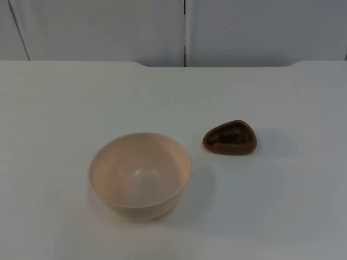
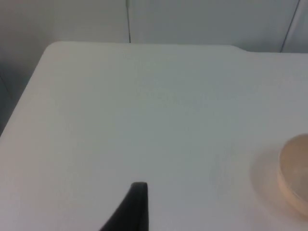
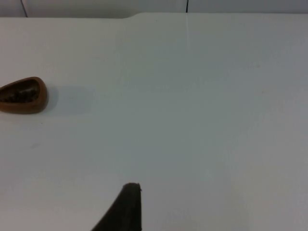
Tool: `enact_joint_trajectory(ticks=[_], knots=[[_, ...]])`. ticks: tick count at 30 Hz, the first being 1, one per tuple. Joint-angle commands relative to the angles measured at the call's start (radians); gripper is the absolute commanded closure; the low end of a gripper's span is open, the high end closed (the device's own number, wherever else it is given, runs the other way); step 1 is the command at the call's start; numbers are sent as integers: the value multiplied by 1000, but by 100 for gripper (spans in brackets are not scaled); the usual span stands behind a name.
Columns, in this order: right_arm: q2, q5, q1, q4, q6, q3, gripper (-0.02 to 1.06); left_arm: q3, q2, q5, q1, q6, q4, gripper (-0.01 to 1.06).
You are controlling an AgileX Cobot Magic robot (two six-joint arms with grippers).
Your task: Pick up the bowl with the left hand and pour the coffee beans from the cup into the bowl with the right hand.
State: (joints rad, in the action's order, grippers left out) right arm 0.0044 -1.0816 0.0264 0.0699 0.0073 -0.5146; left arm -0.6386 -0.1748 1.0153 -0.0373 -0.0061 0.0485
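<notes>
A cream bowl [image 1: 140, 175] and brown cup [image 1: 230, 137] of beans stand apart, unlabelled, on the white bench [image 1: 54, 108]; finger state cannot be told.

left tool [image 2: 137, 204] above table, right tool [image 3: 127, 204] likewise

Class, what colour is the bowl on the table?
The bowl is a pale cream-beige, plain and unpatterned; the top view shows it best.
</notes>
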Motion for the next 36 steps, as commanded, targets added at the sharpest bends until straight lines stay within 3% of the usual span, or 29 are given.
enact_joint_trajectory(ticks=[1, 23, 28, 36], knots=[[-4, 4, -4, 5, 3, 0, -1, -6, -17, -8, 1, -2, 16, 0], [-4, 4, -4, 5, 3, 0, -1, -8, -254, -80, 1, -18, 133, 0], [-4, 4, -4, 5, 3, 0, -1, -8, -380, -140, 1, 76, 235, 0], [-4, 4, -4, 5, 3, 0, -1, -49, -538, -168, 1, 216, 373, 0]])
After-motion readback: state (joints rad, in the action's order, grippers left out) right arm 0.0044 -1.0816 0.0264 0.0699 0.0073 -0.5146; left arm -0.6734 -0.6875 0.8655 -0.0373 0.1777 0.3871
